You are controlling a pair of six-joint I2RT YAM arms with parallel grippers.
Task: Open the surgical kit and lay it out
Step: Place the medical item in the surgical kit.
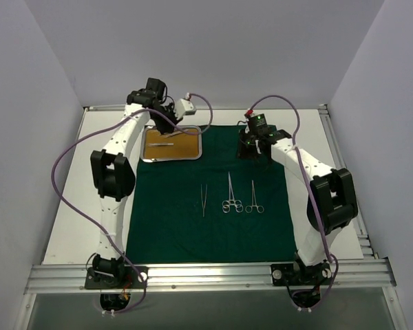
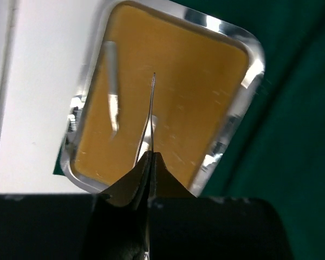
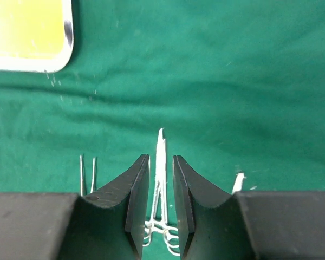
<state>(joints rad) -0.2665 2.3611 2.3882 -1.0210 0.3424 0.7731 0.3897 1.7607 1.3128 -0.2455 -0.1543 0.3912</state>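
Top view: a dark green cloth wrap (image 1: 158, 227) lies spread flat on a white table (image 1: 69, 227); at its far left corner sits a small rectangular steel tray with orange-brown inside (image 1: 187, 151); the left gripper (image 1: 171, 126) hangs over the tray's far edge, and a thin straight tweezers (image 1: 166, 145) shows crosswise over the tray's inside. Near the middle of the cloth three tools lie in a row, apart from one another: a second thin tweezers (image 1: 204, 199) on the left, then a ring-handled metal clamp (image 1: 230, 194), then a second ring-handled clamp (image 1: 254, 198), rings toward the arm bases. The right gripper (image 1: 250, 148) is over the cloth's far right part, beyond the clamps.

Left wrist view: the left gripper (image 2: 150, 158) is pinched tight on the thin straight tweezers (image 2: 150, 116), whose point juts out over the tray (image 2: 206, 97); whether the tip touches the tray floor I cannot tell; a blurred pale streak shows on the orange-brown floor to the left.

Right wrist view: the right gripper (image 3: 161, 158) has its jaws parted and grasps nothing; through the gap the first clamp (image 3: 161, 143) is seen lying on the cloth (image 3: 233, 81); the second tweezers (image 3: 87, 173) lies to its left, the tip of the other clamp (image 3: 238, 181) to its right; a corner of the tray (image 3: 69, 38) shows at upper left.
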